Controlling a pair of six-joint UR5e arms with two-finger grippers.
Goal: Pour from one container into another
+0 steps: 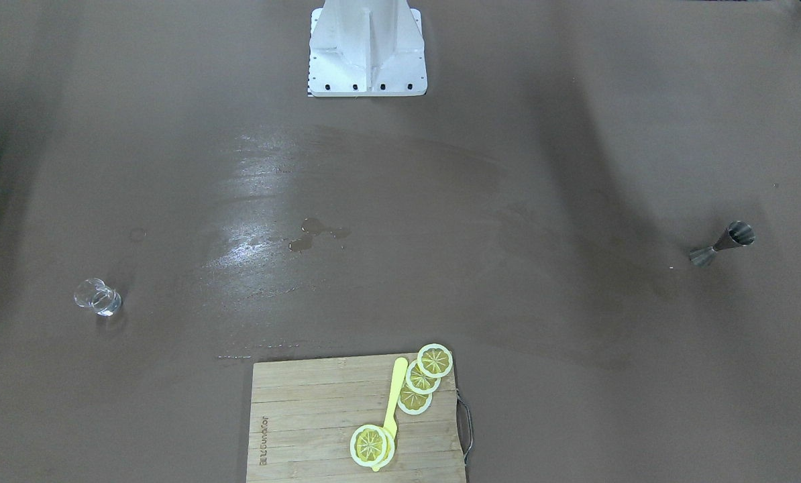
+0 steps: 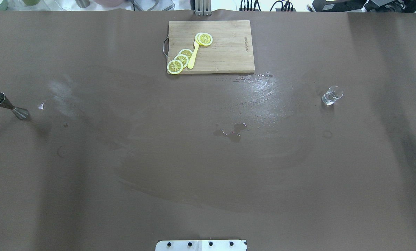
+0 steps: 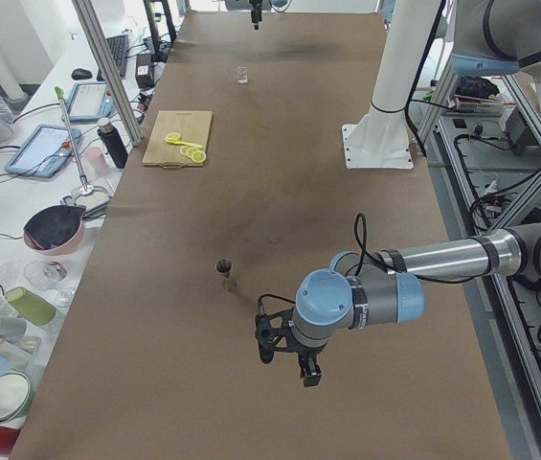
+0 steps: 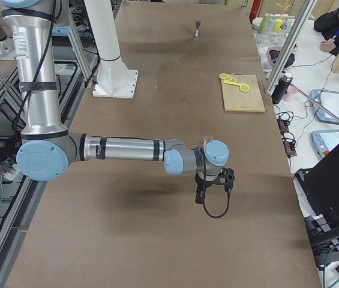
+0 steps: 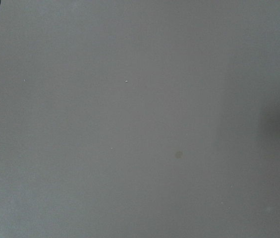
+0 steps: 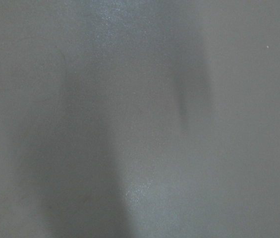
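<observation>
A: We start with the table (image 2: 194,181). Are we holding anything over it?

B: No. Both arms hang above bare surface at opposite ends. The left gripper (image 3: 294,356) and the right gripper (image 4: 212,183) have their fingers wide open. Neither has anything between them.

A: And the cutting board (image 2: 225,48)?

B: It lies at the far edge with lemon slices (image 2: 180,59) on it, no part of our pour. A small puddle (image 2: 233,132) sits mid-table.

A: Where are our containers?

B: The jigger (image 2: 7,104) stands upright on our left side. The shot glass (image 2: 331,95) stands far off on our right. We cannot tell what either holds.

A: So we judge the task not yet begun.

B: Yes. Next we likely need the left gripper at the jigger's narrow waist, gripped level, then a long carry across to the glass.
</observation>
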